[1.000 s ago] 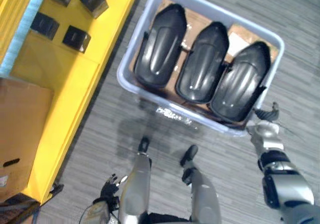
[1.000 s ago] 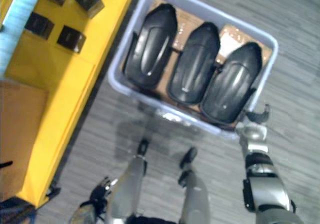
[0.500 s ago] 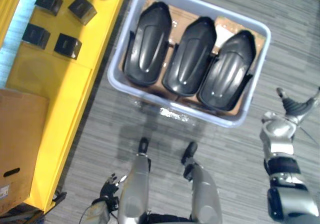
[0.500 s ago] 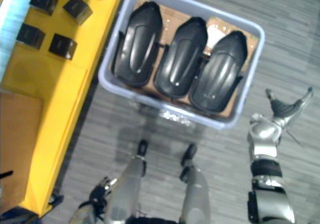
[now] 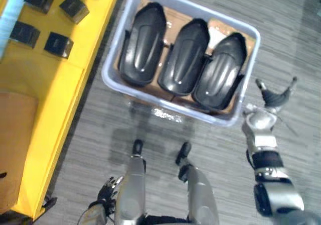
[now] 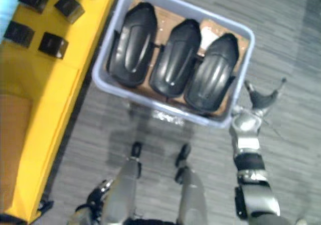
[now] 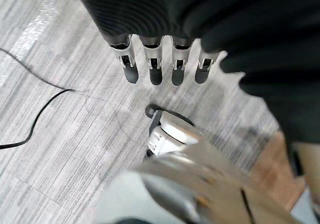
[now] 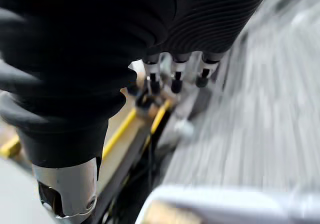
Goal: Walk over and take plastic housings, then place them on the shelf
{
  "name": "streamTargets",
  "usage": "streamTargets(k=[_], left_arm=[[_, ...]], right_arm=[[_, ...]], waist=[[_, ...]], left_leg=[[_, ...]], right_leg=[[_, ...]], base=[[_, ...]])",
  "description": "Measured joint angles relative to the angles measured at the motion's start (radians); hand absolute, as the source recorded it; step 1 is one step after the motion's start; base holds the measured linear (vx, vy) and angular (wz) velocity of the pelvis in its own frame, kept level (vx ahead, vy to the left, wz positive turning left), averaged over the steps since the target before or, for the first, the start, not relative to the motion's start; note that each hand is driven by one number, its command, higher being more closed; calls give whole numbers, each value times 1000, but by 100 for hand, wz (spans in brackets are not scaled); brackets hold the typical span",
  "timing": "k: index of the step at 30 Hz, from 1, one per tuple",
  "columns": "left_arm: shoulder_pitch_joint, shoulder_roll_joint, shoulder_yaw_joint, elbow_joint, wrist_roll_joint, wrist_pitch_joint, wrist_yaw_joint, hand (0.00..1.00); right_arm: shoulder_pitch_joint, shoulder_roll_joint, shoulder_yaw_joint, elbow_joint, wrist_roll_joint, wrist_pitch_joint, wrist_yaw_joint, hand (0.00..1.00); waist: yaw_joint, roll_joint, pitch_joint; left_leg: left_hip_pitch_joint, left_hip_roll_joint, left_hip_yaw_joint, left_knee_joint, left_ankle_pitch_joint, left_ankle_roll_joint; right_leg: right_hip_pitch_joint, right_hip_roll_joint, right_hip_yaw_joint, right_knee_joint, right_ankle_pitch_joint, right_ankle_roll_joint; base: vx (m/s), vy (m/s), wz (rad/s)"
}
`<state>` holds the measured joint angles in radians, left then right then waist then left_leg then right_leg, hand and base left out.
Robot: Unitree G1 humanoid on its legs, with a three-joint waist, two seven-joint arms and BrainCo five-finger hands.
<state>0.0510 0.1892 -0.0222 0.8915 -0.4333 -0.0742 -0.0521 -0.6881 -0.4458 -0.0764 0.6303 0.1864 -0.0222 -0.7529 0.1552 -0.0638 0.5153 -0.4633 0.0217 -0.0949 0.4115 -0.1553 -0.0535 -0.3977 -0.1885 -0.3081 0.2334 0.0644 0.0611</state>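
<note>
Beside bin [image 5: 108, 59] of housings [image 5: 184, 57]: right hand [image 5: 268, 102] splayed | wrist view: left hand [image 7: 150, 29] straight-fingered

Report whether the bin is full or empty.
Full: three black housings lie side by side inside the bin, taking up nearly all its floor.

Grey striped floor [image 5: 296, 44] bears a pale tub [image 5: 109, 59] (three black housings [image 5: 184, 57] inside) just beside the right fingers [image 5: 266, 93].

This looks like a workshop or factory floor. Just left of the right hand [image 5: 265, 109] stands a grey plastic tote [image 5: 165, 102] holding three black plastic housings [image 5: 184, 57] on cardboard [image 5: 176, 15]. Farther left, a yellow bench [image 5: 55, 94] carries small black boxes [image 5: 58, 44]. Underfoot is striped grey flooring [image 5: 90, 134].
</note>
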Motion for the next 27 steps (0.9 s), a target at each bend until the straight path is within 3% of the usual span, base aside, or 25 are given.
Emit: streamTargets(k=[8,11,15,19,27], left_arm=[[-12,-15,-41,17,-2,-13,-2,0],[-14,-25,-43,35,-3,-21,-5,0],[-14,-22,-69,41,-33,-21,-9,0],[-16,-23,-74,46,-41,-20,-10,0],[-27,-32,-80,70,-43,-21,-15,0]], right_arm=[[-90,-83,6,194,57,1,104,0],[-105,-110,20,229,58,26,123,0],[-116,-124,19,262,77,74,123,0],[-116,-124,19,307,86,92,146,0],[-119,-142,20,346,96,109,292,0]], waist=[[4,64,-3],[1,85,-11],[0,97,-12],[-2,103,-14],[-2,125,-20]], left_leg=[[-15,-23,-18,-1,15,6],[-27,-23,-28,-1,15,6],[-27,-22,-30,-1,16,5],[-28,-22,-30,-1,16,5],[-61,-23,-31,16,17,5]], right_leg=[[-1,-22,-22,0,1,2],[-3,-22,-32,0,1,2],[-3,-22,-35,3,1,2],[-5,-22,-35,4,1,3],[-39,-25,-34,21,-1,1]], base=[[17,19,12],[-17,-2,7],[-13,-1,3],[0,0,0],[0,0,0]])
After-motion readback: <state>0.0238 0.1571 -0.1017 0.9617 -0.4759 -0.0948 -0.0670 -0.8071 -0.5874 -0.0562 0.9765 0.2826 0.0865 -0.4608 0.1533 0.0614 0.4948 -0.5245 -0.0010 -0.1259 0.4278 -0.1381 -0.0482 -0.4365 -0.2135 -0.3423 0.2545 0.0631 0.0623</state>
